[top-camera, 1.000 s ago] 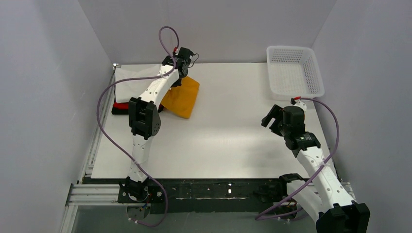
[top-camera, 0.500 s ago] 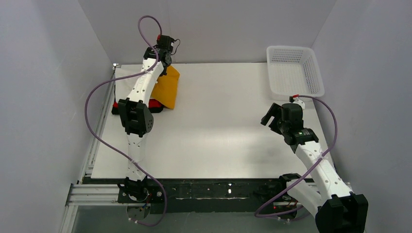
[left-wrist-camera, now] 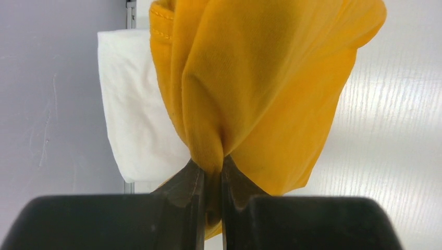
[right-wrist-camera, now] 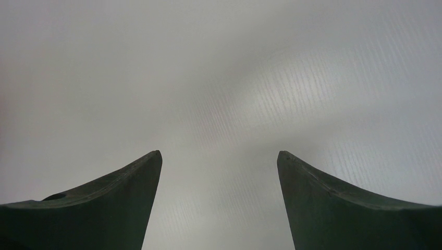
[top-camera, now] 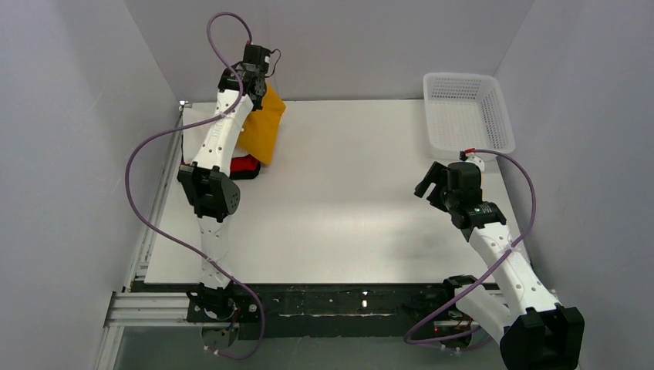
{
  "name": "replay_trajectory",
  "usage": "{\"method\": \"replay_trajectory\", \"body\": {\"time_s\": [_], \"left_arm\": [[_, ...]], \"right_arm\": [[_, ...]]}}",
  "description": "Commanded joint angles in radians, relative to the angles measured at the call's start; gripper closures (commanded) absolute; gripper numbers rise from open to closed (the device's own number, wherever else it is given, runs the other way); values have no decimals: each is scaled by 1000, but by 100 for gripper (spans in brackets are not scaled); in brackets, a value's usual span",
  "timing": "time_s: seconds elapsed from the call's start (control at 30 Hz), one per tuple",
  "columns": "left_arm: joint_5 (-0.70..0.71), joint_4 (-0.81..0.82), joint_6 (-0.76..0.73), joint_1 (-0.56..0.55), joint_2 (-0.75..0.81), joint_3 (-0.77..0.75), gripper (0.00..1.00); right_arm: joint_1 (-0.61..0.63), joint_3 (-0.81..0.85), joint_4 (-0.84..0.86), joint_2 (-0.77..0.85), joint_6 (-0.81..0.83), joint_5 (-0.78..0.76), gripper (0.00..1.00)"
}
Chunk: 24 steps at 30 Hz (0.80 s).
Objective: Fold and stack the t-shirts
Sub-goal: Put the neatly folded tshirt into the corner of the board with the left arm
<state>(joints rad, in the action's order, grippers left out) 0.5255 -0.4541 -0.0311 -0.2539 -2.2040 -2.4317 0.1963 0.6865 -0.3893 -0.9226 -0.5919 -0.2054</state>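
My left claw (left-wrist-camera: 211, 169) pinches the bunched mustard t-shirt (left-wrist-camera: 260, 83) above the folded white t-shirt (left-wrist-camera: 135, 104) and red t-shirt (top-camera: 245, 164), not yet stacked; my right claw (right-wrist-camera: 219, 156) gapes wide, empty.

1. The orange t-shirt (left-wrist-camera: 260, 78) is soft, matt cloth, with a row of stitching along one hem.
2. The white t-shirt (left-wrist-camera: 135, 104), to its left, is matt cloth too, faintly crinkled.
3. The red t-shirt (top-camera: 244, 165) looks like matt cloth.
4. The table (top-camera: 362, 177) is smooth and white, with a fine lined grain and a soft sheen.
5. The basket (top-camera: 460, 76), far right, is white plastic lattice.
6. The left gripper (left-wrist-camera: 211, 174) has black, matt fingers.
7. The right gripper (right-wrist-camera: 219, 152) has dark, smooth, matt fingers.
8. The left arm (top-camera: 216, 135) wears smooth white casing, seemingly plastic.
9. The rail (top-camera: 143, 308), near left, is bare silvery metal.
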Motion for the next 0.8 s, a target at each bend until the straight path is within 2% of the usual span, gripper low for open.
{"method": "replay_trajectory", "body": {"time_s": [0.0,0.43,0.63,0.77], "left_arm": [[34,-23,-37,14,144,-59,100],[-33,-37,17,67,227,-63,100],[-51,-10,23,102,244,92,100],[-121,-57,141,178,205,147,100]], "right_arm": [[-7,50,32,13,13,0,11],[-8,64,44,-19,-18,32,12],[-8,64,26,-24,-30,38,13],[-8,65,13,-17,-33,20,13]]}}
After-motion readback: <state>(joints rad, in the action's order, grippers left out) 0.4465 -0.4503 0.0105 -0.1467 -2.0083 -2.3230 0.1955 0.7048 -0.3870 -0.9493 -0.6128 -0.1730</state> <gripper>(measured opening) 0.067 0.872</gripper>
